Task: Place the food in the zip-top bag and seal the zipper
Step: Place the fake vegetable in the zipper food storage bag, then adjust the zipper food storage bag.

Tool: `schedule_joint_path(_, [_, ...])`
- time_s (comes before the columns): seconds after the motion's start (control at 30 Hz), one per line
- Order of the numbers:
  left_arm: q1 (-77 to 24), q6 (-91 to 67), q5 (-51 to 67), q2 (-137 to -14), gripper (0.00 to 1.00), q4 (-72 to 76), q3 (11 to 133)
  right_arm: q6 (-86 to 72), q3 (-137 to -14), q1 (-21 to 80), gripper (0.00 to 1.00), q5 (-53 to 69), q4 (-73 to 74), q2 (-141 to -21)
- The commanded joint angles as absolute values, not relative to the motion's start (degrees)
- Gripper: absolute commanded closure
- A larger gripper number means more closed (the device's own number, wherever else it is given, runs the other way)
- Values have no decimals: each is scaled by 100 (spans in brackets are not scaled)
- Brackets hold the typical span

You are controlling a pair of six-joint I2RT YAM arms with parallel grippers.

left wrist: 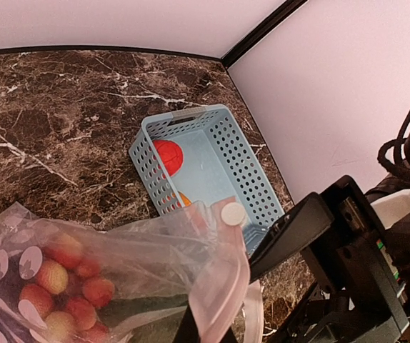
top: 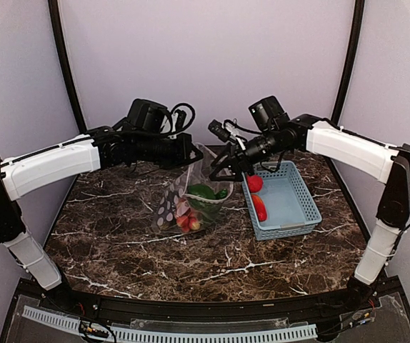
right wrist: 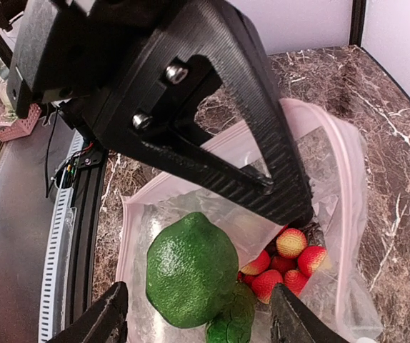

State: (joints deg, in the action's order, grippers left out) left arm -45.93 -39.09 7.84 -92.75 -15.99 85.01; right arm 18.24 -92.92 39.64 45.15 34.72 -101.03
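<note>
The zip-top bag (top: 183, 204) stands open on the marble table, its spotted side facing left. My left gripper (top: 188, 154) is shut on the bag's upper edge and holds the mouth up; in the left wrist view the zipper (left wrist: 223, 282), a pale pink strip, runs between its jaws (left wrist: 208, 327). My right gripper (right wrist: 198, 318) hovers open over the mouth. Between its fingers, apart from both, a green avocado-like piece (right wrist: 191, 268) lies inside the bag. Red berries (right wrist: 285, 259) and a darker green piece (right wrist: 228, 325) lie beside it. A red tomato (top: 255, 184) and a red-orange pepper (top: 261, 209) sit in the basket.
The light-blue lattice basket (top: 298, 211) stands right of the bag, close under my right arm. A white round slider (left wrist: 233, 213) sits at the end of the bag's strip. Purple walls close in the back and sides.
</note>
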Motion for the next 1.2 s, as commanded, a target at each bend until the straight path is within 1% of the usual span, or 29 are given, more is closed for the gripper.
schedule_joint_path(0.0, [-4615,-3923,690,-8916,99,-1455,8332,1816,-9546,3991,35,4196,3417,-9823])
schedule_joint_path(0.17, [-4610,-3893,687,-8879,99,-1493,8278,1920,-9664,3990,34,3946,3566,-9448])
schedule_joint_path(0.23, [-4583,-3662,638,-8833,99,-1793,8502,2004,-9712,3963,34,3735,3663,-9249])
schedule_joint_path(0.33, [-4579,-3219,141,-8572,99,-2410,9135,2046,-9717,3800,33,3413,3719,-8917])
schedule_joint_path(0.4, [-4579,-3081,-339,-8423,99,-2738,9258,2021,-9654,3559,32,3300,3719,-8747])
schedule_joint_path(0.47, [-4579,-3069,-431,-8541,99,-3139,9188,1999,-9535,3301,32,3260,3748,-8655])
schedule_joint_path(0.57, [-4633,-3126,131,-9147,99,-3521,9011,1893,-9217,3089,32,3385,3804,-8588])
schedule_joint_path(0.63, [-4758,-3088,330,-9282,99,-3601,8976,1818,-8972,3085,32,3613,3824,-8602])
schedule_joint_path(0.77, [-4865,-2972,-151,-9223,99,-3619,9312,1510,-8688,3147,32,4006,3779,-8754])
schedule_joint_path(0.9, [-4865,-2833,-338,-9571,99,-4083,9832,1464,-8608,3400,34,4214,3819,-8928])
schedule_joint_path(1.0, [-4869,-2821,-283,-9733,99,-4079,9934,2099,-8586,3760,37,4279,4043,-8873])
schedule_joint_path(1.07, [-4863,-2817,-283,-9750,99,-3993,9910,3074,-8579,3997,38,4351,4345,-8772])
schedule_joint_path(1.17, [-4869,-2786,-283,-9763,99,-3927,9924,3970,-8574,4462,39,3610,4563,-8646])
